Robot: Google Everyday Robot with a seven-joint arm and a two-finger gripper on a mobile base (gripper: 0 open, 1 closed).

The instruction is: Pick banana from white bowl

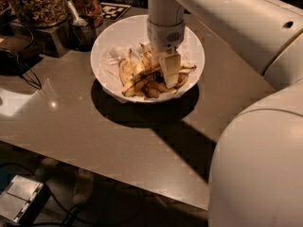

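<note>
The white bowl (pixel 105 37) stands at the back middle of the grey table, lined with crumpled white paper. Several yellow bananas with heavy brown blotches lie piled in it. The plump blotched banana (pixel 141 78) lies across the middle of the pile; I cannot tell it from the others with certainty. My gripper (pixel 170 75) points straight down into the bowl, its tip pressed into the right side of the banana pile. My white arm comes in from the upper right and hides the right part of the table.
Glass jars of nuts (pixel 38 4) stand at the back left, with a metal scoop (pixel 78 18) beside them. A black-and-white tag (pixel 115 11) lies behind the bowl. A dark device with cables (pixel 14 56) sits at the left. The table's front edge (pixel 118 181) runs diagonally.
</note>
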